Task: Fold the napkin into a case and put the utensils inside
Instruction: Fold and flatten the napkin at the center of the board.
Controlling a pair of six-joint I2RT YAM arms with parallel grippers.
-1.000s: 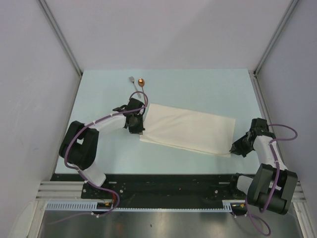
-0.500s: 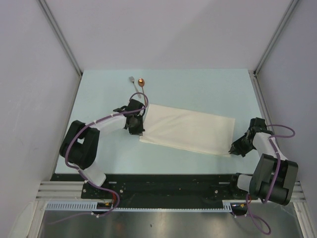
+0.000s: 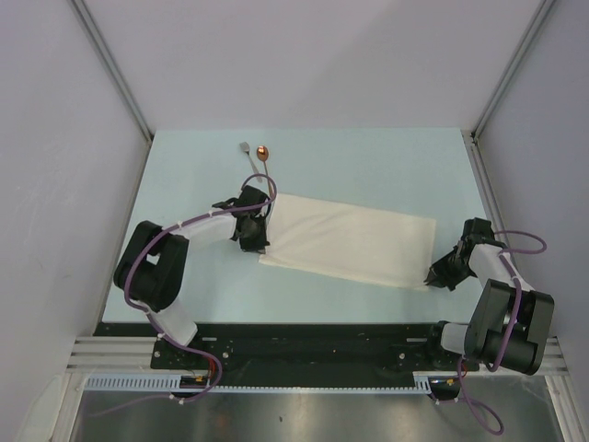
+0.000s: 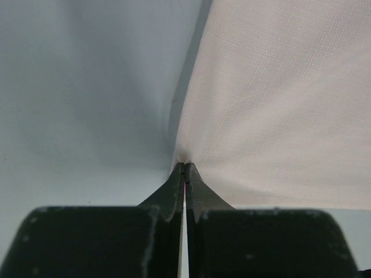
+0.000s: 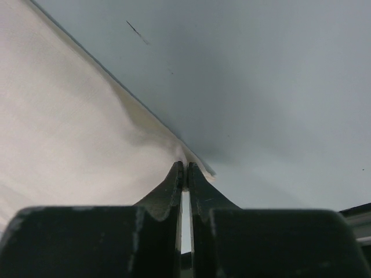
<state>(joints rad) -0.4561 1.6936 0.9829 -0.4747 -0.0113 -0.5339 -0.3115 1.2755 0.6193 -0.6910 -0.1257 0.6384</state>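
Observation:
The cream napkin [image 3: 350, 241] lies folded as a long slanted rectangle in the middle of the table. My left gripper [image 3: 260, 247] is at its left end and shut on the cloth edge; the left wrist view shows the tips [image 4: 184, 166] pinching the napkin [image 4: 278, 116]. At the near right corner, my right gripper [image 3: 433, 274] is shut on the cloth, with the tips [image 5: 185, 165] nipping the napkin's [image 5: 69, 127] corner. The utensils lie behind the napkin's left end: a silver fork [image 3: 245, 147] and a copper-bowled spoon [image 3: 263, 152], their handles pointing toward the left arm.
The pale blue table [image 3: 368, 166] is walled by grey panels and metal frame posts at the left, right and back. The arm bases and a black rail run along the near edge.
The right arm's elbow and forearm have drawn a little nearer the table's right edge. The napkin, the left arm and the utensils have not moved.

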